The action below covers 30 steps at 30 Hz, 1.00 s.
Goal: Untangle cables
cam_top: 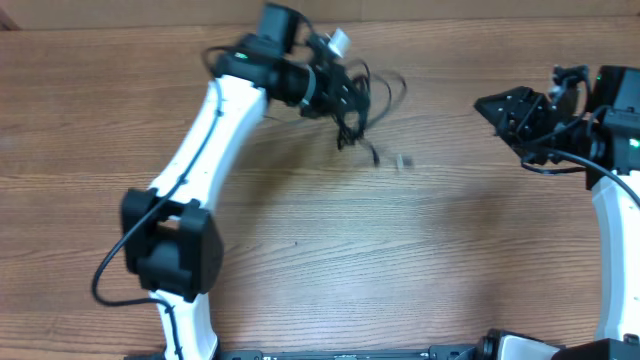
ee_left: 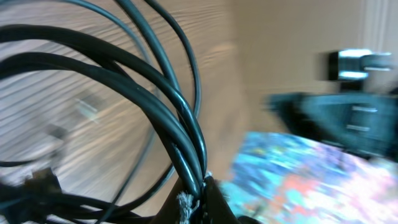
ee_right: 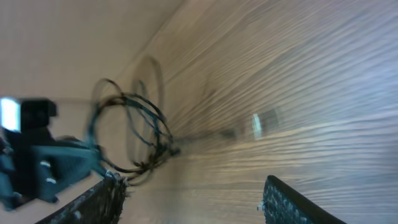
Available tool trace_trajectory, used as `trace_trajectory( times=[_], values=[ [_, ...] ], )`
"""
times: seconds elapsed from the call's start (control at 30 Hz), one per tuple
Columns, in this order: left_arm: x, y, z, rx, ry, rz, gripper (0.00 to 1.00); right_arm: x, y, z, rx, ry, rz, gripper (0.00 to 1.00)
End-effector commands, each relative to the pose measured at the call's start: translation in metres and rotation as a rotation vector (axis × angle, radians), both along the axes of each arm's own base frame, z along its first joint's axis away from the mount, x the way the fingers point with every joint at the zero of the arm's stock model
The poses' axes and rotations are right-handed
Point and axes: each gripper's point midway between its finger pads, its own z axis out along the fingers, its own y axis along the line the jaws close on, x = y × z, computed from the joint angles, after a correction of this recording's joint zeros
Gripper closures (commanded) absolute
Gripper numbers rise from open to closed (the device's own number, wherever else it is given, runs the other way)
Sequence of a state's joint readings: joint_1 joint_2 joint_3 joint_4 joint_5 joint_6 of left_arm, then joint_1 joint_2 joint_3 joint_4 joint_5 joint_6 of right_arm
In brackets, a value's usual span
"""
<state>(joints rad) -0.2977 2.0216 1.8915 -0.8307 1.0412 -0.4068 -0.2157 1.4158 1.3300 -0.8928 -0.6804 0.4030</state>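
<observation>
The cables (cam_top: 355,95) are a bundle of thin black cords looped together at the back of the table. My left gripper (cam_top: 335,88) is shut on the bundle and holds it lifted, with loops and plug ends dangling toward the wood. In the left wrist view the cords (ee_left: 155,106) run into the closed jaws (ee_left: 200,198). My right gripper (cam_top: 497,105) is open and empty at the right, apart from the bundle. The right wrist view shows the bundle (ee_right: 140,134) ahead, blurred, between the spread fingers (ee_right: 189,202).
A small silver plug end (cam_top: 404,161) shows blurred just right of the dangling cords. The wooden table (cam_top: 380,250) stretches between the two arms. The left arm's white link (cam_top: 205,130) crosses the left half.
</observation>
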Motion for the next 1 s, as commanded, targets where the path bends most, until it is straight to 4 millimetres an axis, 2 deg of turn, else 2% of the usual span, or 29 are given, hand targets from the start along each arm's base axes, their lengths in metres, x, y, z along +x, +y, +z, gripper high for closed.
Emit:
trace_trajectory(
  times=[0.0,0.07,0.1,0.2,0.3,0.33,0.37,0.47,0.6,0.63,0.77,0.9,0.97],
  values=[
    [-0.015,0.015,0.052,-0.216,-0.021,-0.106,0.96,0.003,0.031,0.013,0.046,-0.042,0.088,0.32],
    [-0.014,0.021,0.056,-0.239,-0.018,-0.109,0.96,0.008,0.049,0.012,0.073,-0.031,0.111,0.32],
    [-0.014,0.021,0.056,-0.241,-0.053,-0.120,0.96,0.012,0.064,0.009,0.094,-0.014,0.131,0.32],
    [-0.019,0.020,0.059,-0.267,-0.133,-0.168,0.96,0.018,0.086,0.001,0.123,0.013,0.159,0.32],
    [-0.026,0.023,0.051,-0.246,-0.210,-0.202,0.96,0.022,0.107,-0.002,0.157,0.030,0.179,0.32],
    [-0.028,0.024,0.045,-0.224,-0.221,-0.204,0.96,0.023,0.113,-0.001,0.163,0.031,0.181,0.33],
    [-0.028,0.026,0.039,-0.188,-0.219,-0.197,0.96,0.024,0.117,-0.006,0.168,0.064,0.152,0.39],
    [-0.029,0.029,0.025,-0.117,-0.233,-0.194,0.96,0.028,0.126,-0.021,0.158,0.143,0.077,0.41],
    [-0.031,0.026,0.024,-0.113,-0.279,-0.221,0.96,0.025,0.149,-0.036,0.164,0.200,0.093,0.44],
    [-0.029,0.026,0.022,-0.099,-0.283,-0.217,0.96,0.020,0.159,-0.044,0.160,0.231,0.113,0.45],
    [-0.028,0.027,0.019,-0.075,-0.282,-0.209,0.96,0.014,0.178,-0.066,0.150,0.300,0.143,0.46],
    [-0.030,0.024,0.019,-0.077,-0.283,-0.218,0.96,0.026,0.189,-0.089,0.166,0.338,0.133,0.48],
    [-0.030,0.023,0.020,-0.081,-0.285,-0.218,0.96,0.033,0.193,-0.099,0.183,0.346,0.137,0.58]
  ],
)
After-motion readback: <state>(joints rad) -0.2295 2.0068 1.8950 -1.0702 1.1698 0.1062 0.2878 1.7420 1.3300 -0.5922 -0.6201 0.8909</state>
